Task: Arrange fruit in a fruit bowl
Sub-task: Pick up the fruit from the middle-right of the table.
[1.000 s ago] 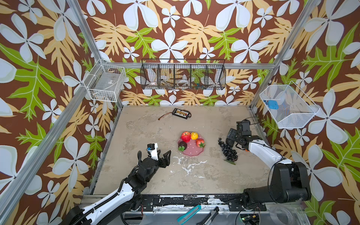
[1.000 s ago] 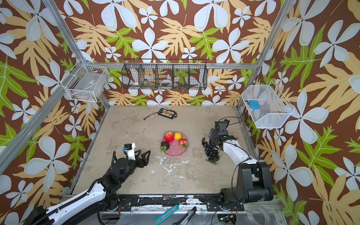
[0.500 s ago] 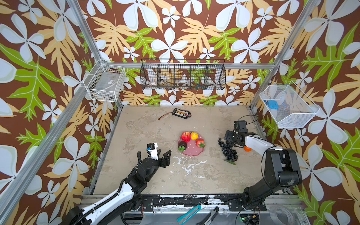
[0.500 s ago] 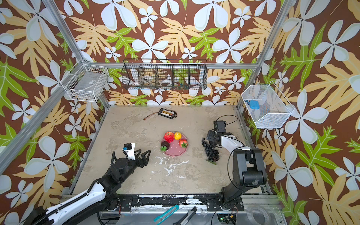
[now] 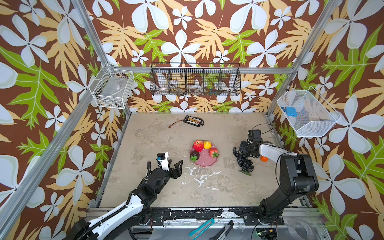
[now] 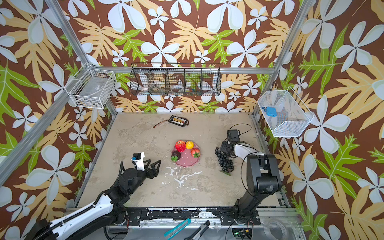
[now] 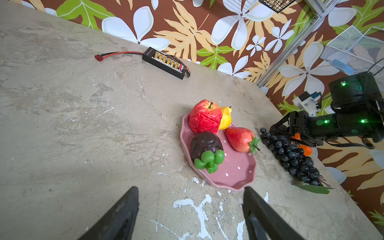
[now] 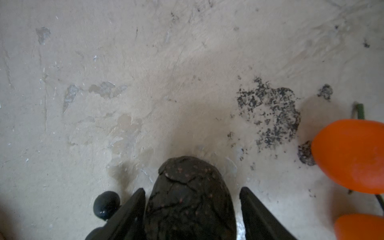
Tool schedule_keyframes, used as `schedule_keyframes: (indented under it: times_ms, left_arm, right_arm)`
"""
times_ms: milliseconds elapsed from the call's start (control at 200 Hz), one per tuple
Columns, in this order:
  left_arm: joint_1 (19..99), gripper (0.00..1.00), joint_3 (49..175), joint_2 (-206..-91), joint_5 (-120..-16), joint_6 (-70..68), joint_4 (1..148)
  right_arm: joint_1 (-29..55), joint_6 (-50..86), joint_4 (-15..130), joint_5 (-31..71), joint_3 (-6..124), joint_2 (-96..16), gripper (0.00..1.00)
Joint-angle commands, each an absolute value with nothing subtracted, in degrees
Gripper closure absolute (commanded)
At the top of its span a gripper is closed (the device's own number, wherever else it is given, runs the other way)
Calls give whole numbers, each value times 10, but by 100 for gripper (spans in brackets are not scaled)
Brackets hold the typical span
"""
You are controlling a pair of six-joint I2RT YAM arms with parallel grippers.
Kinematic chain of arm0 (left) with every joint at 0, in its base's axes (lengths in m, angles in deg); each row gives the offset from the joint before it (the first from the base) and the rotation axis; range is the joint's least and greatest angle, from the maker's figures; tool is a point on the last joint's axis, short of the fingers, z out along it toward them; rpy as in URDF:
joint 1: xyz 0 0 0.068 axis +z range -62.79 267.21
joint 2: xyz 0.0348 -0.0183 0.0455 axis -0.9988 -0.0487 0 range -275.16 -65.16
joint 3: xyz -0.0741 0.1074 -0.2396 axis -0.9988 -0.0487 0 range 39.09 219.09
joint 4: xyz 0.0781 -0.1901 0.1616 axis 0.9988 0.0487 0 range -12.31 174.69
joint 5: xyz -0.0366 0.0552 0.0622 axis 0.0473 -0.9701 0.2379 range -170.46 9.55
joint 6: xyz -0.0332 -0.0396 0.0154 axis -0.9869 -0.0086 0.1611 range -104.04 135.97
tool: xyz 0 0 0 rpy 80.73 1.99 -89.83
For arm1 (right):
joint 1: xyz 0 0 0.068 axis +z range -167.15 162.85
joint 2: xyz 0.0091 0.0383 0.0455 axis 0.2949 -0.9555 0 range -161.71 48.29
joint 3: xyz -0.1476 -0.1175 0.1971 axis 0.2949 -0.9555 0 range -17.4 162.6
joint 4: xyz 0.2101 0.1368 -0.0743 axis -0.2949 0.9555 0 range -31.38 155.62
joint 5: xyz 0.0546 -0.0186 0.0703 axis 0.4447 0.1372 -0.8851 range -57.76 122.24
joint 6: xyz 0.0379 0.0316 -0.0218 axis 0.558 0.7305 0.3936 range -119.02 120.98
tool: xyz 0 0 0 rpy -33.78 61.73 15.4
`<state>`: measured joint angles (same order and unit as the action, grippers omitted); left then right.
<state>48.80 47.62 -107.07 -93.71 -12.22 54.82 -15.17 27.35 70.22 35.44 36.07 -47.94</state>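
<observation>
1. Our right gripper (image 8: 192, 189) has dropped to the table beside the grape bunch (image 5: 244, 162), and its jaws have narrowed around the avocado (image 8: 182, 176). One side touches and the other shows a gap, so there is no grip yet.
2. The fruit bowl (image 5: 205, 161) sits mid-table holding four fruits, apart from the avocado.
3. Our left gripper (image 7: 190, 188) hangs wide open and empty near the bowl.
4. We judge that the lift comes next; the grapes and two oranges (image 8: 351, 153) wait.

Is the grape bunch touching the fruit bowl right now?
Apart. Both top views show a strip of bare table between the grape bunch and the fruit bowl; the left wrist view shows the same gap.
</observation>
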Motion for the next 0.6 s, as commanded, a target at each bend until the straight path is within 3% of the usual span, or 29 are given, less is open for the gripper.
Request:
schedule_keyframes:
  times_ms: [0, 596]
  left_arm:
    - [488, 21, 479, -1071, -940, -120, 535]
    - [488, 21, 479, -1070, -943, -120, 534]
  right_arm:
    - [-151, 272, 695, 353, 362, -482, 32]
    - [-151, 275, 695, 364, 358, -472, 44]
